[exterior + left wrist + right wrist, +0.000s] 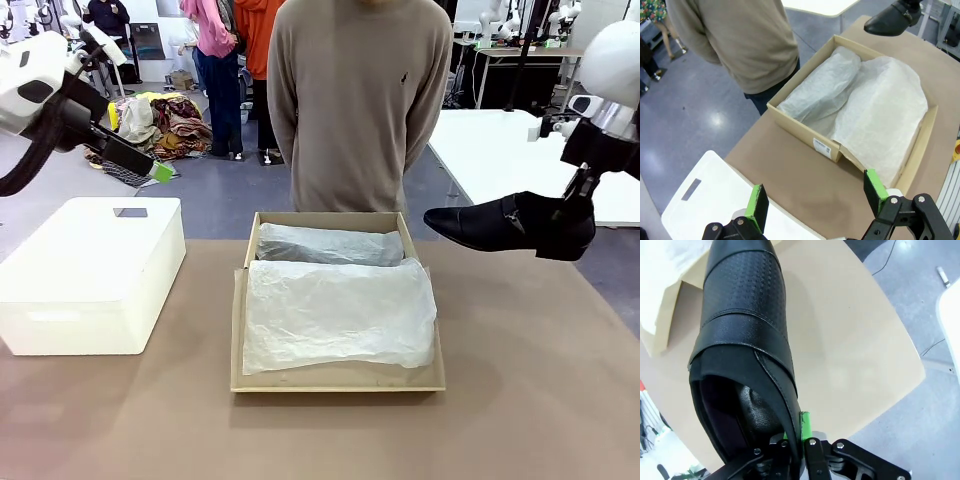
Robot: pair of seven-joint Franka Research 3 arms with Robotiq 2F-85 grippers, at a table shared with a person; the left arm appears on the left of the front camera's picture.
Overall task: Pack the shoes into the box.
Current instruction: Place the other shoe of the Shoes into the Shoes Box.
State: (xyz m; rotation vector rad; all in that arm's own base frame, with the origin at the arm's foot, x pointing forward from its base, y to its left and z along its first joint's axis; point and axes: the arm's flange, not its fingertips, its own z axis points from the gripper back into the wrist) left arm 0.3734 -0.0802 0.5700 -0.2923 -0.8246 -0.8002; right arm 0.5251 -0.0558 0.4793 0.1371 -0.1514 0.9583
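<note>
Glossy black leather, pointed at the toe with a strap across its side: one dress shoe [495,222] hangs in the air, its heel rim clamped between the fingers of the right gripper [572,212], toe aimed toward the cardboard shoebox [340,378] on the table [540,400]. White tissue paper [340,310] lines the shoebox. The left gripper [816,192] hovers empty, fingers spread wide, above the edge of the white plastic box [90,270].

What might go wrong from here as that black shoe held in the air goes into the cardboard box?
1. The right gripper pinches the shoe only at its heel rim, with the toe sticking far out, so it could tilt or slip.
2. Loose tissue paper covers the near part of the box, so the shoe may land on top and crush it.
</note>
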